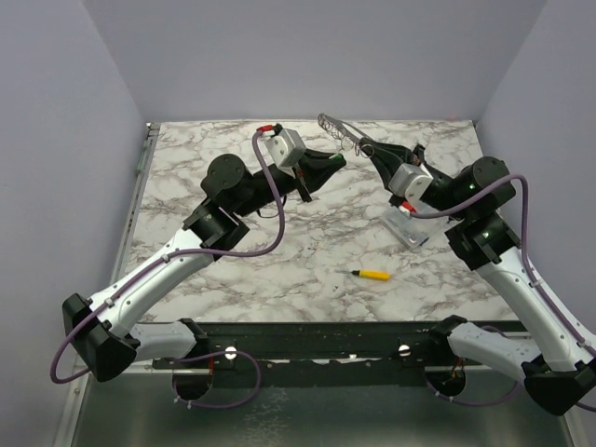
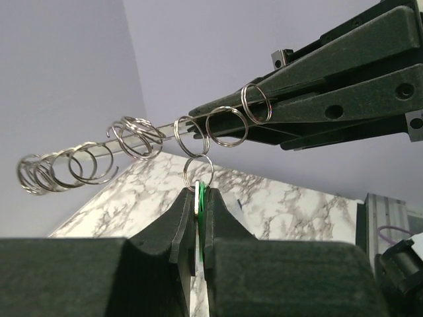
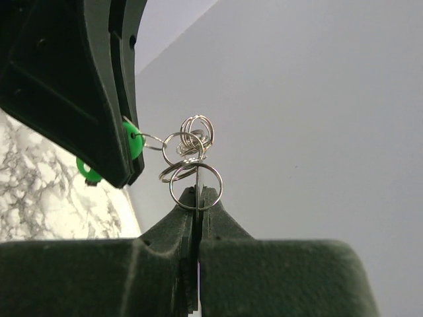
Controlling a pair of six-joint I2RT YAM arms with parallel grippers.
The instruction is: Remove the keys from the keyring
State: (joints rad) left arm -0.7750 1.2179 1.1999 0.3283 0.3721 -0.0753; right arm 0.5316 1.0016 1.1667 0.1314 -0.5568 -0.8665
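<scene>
Both grippers are raised above the far middle of the marble table. My left gripper point(image 1: 328, 166) point(image 2: 198, 191) is shut on the small green-headed key point(image 2: 200, 198) point(image 1: 333, 160). The key hangs by a small ring point(image 2: 198, 173) from the keyring point(image 2: 139, 139). The keyring point(image 1: 337, 128) is a thin silvery bar strung with several wire rings. My right gripper point(image 1: 368, 149) point(image 3: 198, 193) is shut on one end of it point(image 3: 192, 142). In the right wrist view the left gripper's fingers point(image 3: 99, 86) show at upper left with the green key head point(image 3: 133, 142). No other key is distinct.
A yellow-handled screwdriver point(image 1: 372, 275) lies on the table point(image 1: 307, 251) near the front middle. A clear plastic box point(image 1: 407, 226) sits under the right arm. Grey walls close in the back and both sides.
</scene>
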